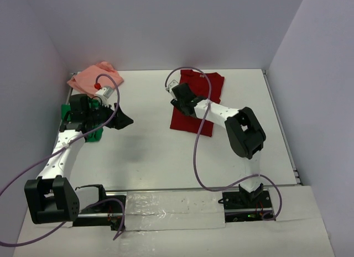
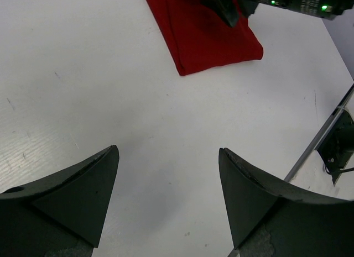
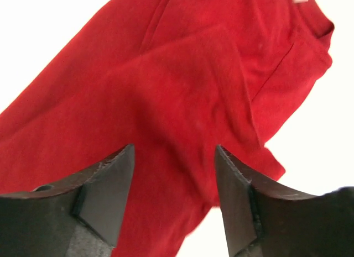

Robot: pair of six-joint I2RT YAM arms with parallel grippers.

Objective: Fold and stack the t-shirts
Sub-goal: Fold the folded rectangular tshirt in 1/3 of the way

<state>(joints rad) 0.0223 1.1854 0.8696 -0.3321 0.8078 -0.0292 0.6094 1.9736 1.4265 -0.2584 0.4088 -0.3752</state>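
left gripper (image 2: 168, 152) high over table (image 2: 83, 74), mid-left, jaws wide | right gripper (image 3: 174, 149) upper center, tipped down over red shirt (image 3: 182, 74), jaws spread

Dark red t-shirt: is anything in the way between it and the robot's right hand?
Nothing visible. The right hand hangs open directly over the dark red t-shirt, with only its cloth showing between the fingers.

Right arm (image 1: 221, 110) over dark red t-shirt (image 1: 214, 87)

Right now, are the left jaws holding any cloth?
No: the left jaws stand open over bare white table, the dark red cloth t-shirt lying farther off.
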